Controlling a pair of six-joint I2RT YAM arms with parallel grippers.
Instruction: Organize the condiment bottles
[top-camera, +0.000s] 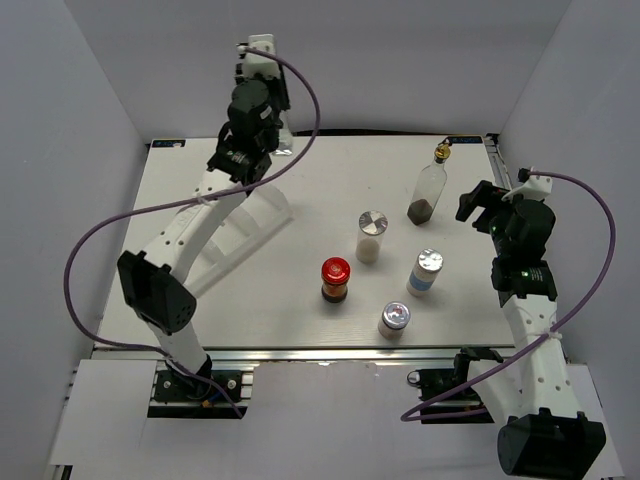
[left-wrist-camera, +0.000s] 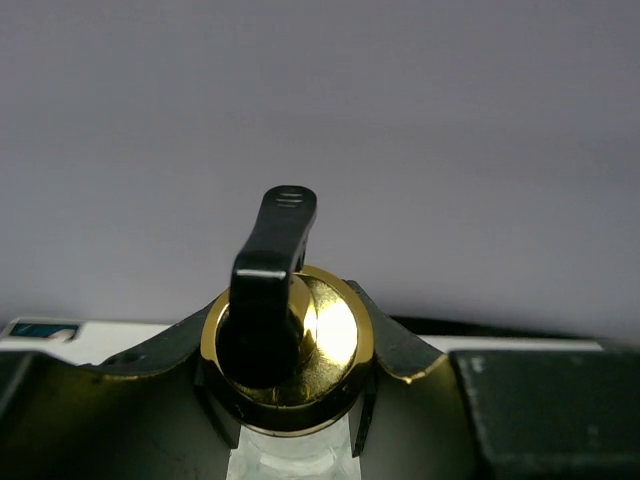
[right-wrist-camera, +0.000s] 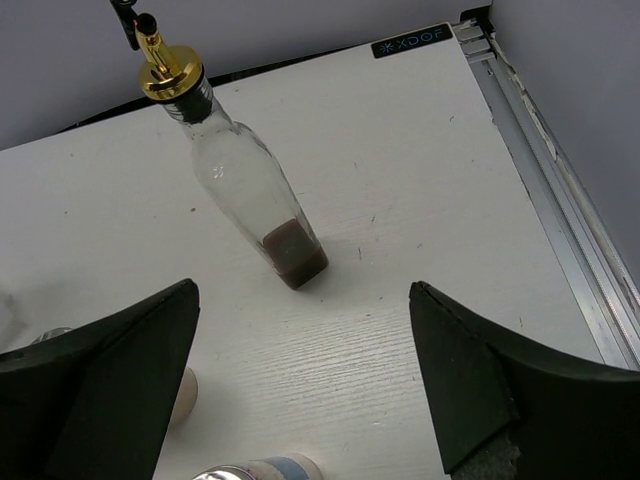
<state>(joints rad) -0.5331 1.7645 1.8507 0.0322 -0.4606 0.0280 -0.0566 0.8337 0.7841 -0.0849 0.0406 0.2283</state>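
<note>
Listener: Rack first: where does it lie from your grippers?

Robot: The white compartment rack (top-camera: 250, 225) lies under my left arm, lower than my left gripper (top-camera: 246, 160) and slightly nearer my base. It is well off to the left of my right gripper (top-camera: 478, 203).

Listener: And the tall bottles?

Robot: My left gripper is closed snugly on the neck of one tall glass bottle (left-wrist-camera: 290, 462). My fingers (left-wrist-camera: 130, 400) sit either side, just under its gold pourer top (left-wrist-camera: 310, 340), and the black spout (left-wrist-camera: 272, 285) rises in front of my wrist camera. The bottle's body is partly in view below. The other tall bottle (right-wrist-camera: 245, 185) stands just ahead of my right gripper, whose jaws are spread wide and hold nothing. It has a little dark sauce at the bottom.

Listener: How will they handle?

Robot: I judge them stiff, smooth and breakable. They look nearly empty, so probably light, but tall enough to tip. The neck under the collar seems the best hold, since the collar should stop a slide.

Listener: And the smaller things?

Robot: Left of my right gripper, all apart, stand a pale shaker (top-camera: 371, 238), a blue-banded shaker (top-camera: 425, 273), a red-capped jar (top-camera: 335, 280) and a small shaker (top-camera: 394, 320). They are short, round and probably slick, so I would grip each body below the lid.
</note>
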